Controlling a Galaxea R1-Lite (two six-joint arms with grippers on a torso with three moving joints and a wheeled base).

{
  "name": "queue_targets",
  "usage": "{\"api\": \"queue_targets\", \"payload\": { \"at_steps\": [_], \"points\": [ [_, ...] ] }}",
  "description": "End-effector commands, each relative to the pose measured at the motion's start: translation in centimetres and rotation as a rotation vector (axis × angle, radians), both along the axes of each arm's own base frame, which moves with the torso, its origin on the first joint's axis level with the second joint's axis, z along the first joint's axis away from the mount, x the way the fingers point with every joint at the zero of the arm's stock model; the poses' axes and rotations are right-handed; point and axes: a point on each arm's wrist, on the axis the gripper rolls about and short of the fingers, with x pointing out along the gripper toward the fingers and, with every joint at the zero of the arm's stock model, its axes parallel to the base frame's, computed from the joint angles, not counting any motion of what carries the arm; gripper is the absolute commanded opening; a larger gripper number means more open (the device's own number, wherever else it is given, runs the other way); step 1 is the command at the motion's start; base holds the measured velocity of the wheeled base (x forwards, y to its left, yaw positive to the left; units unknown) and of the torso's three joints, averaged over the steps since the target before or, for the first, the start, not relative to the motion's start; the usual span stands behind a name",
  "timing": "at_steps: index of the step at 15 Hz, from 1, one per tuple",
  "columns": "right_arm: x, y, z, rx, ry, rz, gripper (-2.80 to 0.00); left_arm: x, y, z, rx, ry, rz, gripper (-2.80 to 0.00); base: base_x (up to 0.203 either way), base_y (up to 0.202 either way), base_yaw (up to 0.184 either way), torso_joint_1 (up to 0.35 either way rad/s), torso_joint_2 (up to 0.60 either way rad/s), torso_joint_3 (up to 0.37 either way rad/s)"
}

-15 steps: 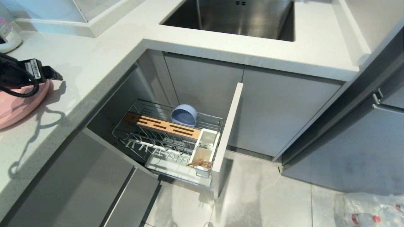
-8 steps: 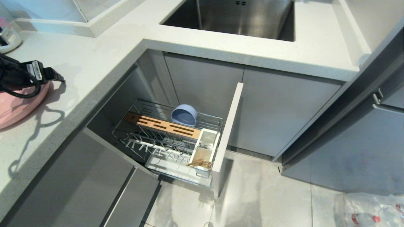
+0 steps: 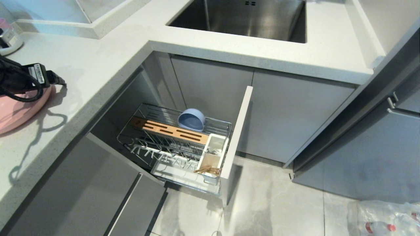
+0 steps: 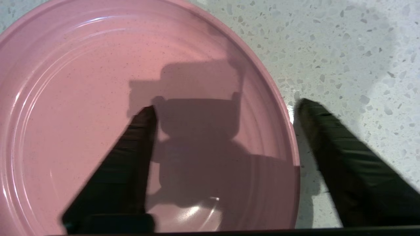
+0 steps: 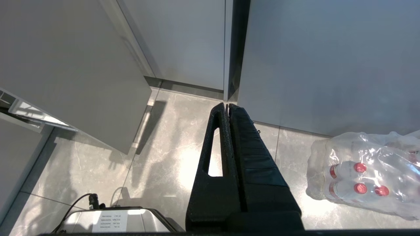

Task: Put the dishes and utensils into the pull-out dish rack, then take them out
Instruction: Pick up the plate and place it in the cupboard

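Observation:
The pink plate point(image 3: 14, 113) point(image 4: 98, 98) lies flat on the counter at the far left. My left gripper point(image 4: 225, 105) hangs open just above its rim, one finger over the plate's inside and the other over the counter outside it. Only that arm's wrist point(image 3: 19, 82) and a finger of its gripper show in the head view. The pull-out dish rack point(image 3: 226, 124) stands drawn out below the counter. The blue bowl point(image 3: 191, 119) rests on edge behind its wooden strip point(image 3: 174, 130). The chopsticks point(image 3: 207, 169) lie in the white caddy point(image 3: 210, 142); I cannot make out the spoon. My right gripper point(image 5: 227, 105) is shut, parked low over the floor.
The rack's front panel point(image 3: 238, 131) juts out towards the floor. The cabinet fronts at lower left are shut. The sink point(image 3: 246, 16) is at the back. A wrapped pack of bottles point(image 3: 384, 219) point(image 5: 361, 173) lies on the floor at right.

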Motion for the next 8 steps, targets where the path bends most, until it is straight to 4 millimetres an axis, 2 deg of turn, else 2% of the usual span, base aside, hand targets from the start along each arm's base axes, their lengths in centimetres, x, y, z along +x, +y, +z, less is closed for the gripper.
{"api": "queue_targets", "payload": {
  "at_steps": [1, 8],
  "points": [
    [0.01, 0.0, 0.01, 0.0, 0.001, 0.0, -2.8, 0.03, 0.08, -0.08, -0.002, 0.005, 0.004, -2.8, 0.0, 0.0, 0.0, 0.0, 0.0, 0.0],
    [0.01, 0.0, 0.01, 0.0, 0.001, 0.0, -2.8, -0.16, 0.03, 0.06, 0.0, 0.001, 0.004, -2.8, 0.0, 0.0, 0.0, 0.0, 0.0, 0.0]
  ]
}}
